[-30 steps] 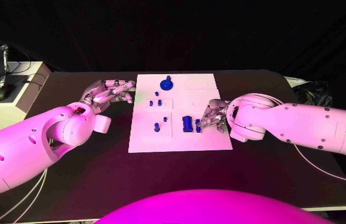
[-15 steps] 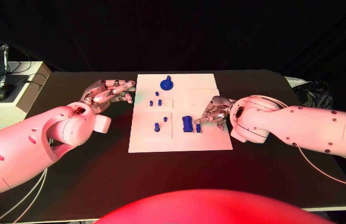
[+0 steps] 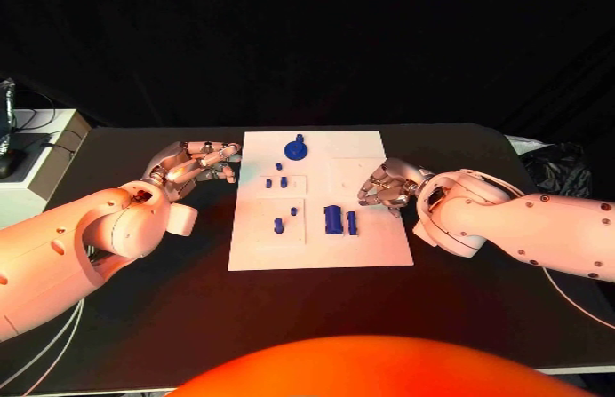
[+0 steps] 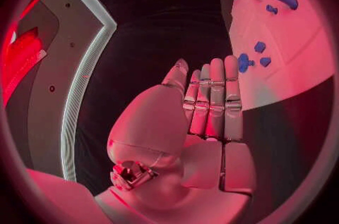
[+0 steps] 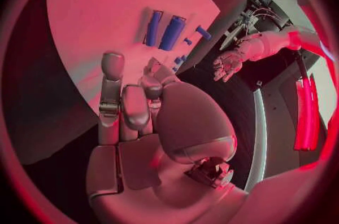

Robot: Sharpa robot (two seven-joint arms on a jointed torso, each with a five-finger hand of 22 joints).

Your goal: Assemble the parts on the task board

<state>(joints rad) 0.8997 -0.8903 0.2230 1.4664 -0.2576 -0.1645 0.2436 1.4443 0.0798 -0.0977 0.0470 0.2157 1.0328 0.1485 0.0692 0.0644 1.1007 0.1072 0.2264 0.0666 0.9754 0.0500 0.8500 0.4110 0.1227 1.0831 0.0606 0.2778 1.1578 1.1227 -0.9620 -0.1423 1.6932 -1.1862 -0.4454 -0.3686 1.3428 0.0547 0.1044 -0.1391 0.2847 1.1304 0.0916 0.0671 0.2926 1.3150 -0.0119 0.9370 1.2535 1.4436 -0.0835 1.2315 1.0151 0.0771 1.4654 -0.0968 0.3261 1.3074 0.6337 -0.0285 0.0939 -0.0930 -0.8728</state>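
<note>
The task board (image 3: pixel 321 237) lies flat at the centre of the table (image 3: pixel 141 326). Blue parts (image 3: pixel 341 220) stand on the board; a round part (image 3: pixel 296 151) sits near its far edge. The right hand (image 3: pixel 388 186) rests at the board's right edge, fingers curled, grasping nothing. The left hand (image 3: pixel 195 163) hovers just beside the board's left edge, fingers extended, released.

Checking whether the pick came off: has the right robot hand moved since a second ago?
Yes. The right robot hand has drawn back from the two upright blue parts, toward the task board's right edge and farther up it.
</note>
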